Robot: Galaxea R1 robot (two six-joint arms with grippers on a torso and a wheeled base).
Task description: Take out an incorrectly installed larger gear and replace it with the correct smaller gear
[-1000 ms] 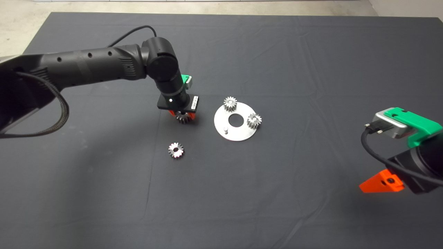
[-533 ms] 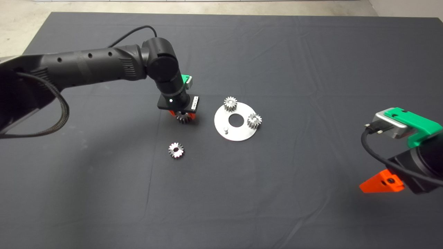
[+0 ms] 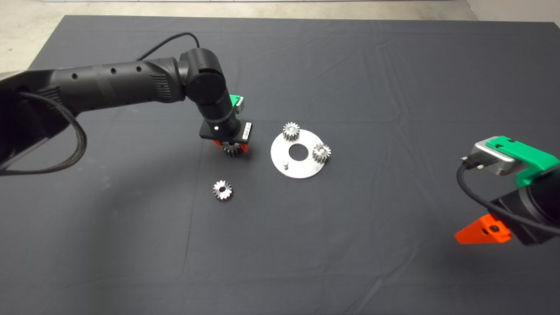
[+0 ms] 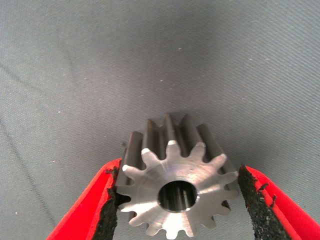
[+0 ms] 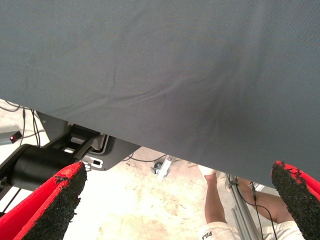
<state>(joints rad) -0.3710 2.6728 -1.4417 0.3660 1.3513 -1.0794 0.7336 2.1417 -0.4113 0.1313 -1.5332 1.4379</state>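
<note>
Clamped between both pads [image 4: 114,210] of my left gripper [image 3: 230,148] sat the larger gear [image 4: 175,187], carried off at nine o'clock from the round plate [image 3: 299,168], whose pin [image 3: 284,165] stood bare for the swap; the smaller gear [image 3: 222,190] waited on the mat at seven o'clock; my right gripper [image 5: 175,200] idled, spread wide, at the mat's edge.

Dark mat [image 3: 350,245] covers table. On it: round steel plate [image 3: 297,167] mid-mat, loose chunky-toothed steel gear [image 3: 222,190] left of plate, another gear [image 3: 232,150] near plate's right edge.
</note>
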